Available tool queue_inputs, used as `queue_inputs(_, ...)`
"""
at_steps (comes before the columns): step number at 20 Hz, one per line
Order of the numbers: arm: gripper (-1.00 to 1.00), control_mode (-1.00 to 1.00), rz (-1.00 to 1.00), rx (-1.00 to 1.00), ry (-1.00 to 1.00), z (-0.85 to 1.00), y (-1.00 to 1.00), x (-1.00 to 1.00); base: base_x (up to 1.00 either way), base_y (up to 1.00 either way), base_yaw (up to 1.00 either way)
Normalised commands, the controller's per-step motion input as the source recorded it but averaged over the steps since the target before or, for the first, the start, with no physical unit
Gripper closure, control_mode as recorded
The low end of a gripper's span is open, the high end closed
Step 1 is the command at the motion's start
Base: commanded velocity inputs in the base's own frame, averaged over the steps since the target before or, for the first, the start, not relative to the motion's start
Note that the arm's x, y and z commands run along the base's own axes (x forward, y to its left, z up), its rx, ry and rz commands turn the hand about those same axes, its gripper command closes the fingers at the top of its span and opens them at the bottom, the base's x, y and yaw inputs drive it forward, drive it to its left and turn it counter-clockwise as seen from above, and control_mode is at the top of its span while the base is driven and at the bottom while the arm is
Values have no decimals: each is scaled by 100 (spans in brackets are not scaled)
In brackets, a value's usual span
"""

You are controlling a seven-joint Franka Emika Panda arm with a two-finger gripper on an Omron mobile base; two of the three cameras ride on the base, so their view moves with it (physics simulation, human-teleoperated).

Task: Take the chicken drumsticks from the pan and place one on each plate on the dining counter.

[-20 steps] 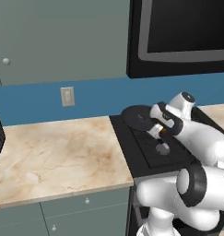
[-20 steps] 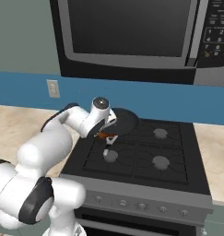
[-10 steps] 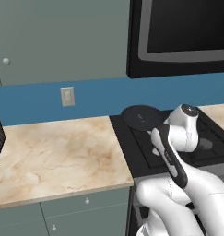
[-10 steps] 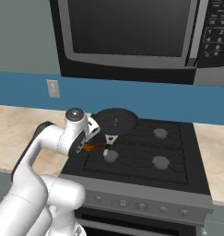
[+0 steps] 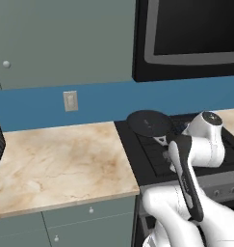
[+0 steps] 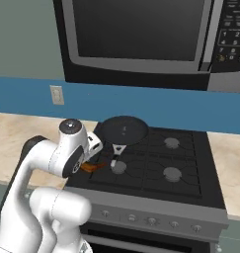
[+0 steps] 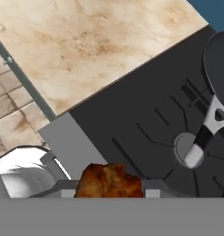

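Gripping chicken drumstick (image 7: 109, 180), tool (image 7: 109, 188) part-closed.

Matt black pan (image 6: 124, 130); marble-patterned worktop (image 5: 56, 164); rough-crusted drumstick (image 7: 109, 180).

even, flat rendered light; sharp focus, faint shadows, no glare

White arm (image 6: 47, 158) folded low, jaws clamped on a chicken drumstick (image 7: 109, 180)
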Motion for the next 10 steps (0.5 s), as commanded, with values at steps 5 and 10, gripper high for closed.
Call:
queue_inputs(5,100,100,1,0,-9,0,0,-60,-18,0,1)
queue_inputs(10,100,100,0,0,0,0,0,0,-96,4,10)
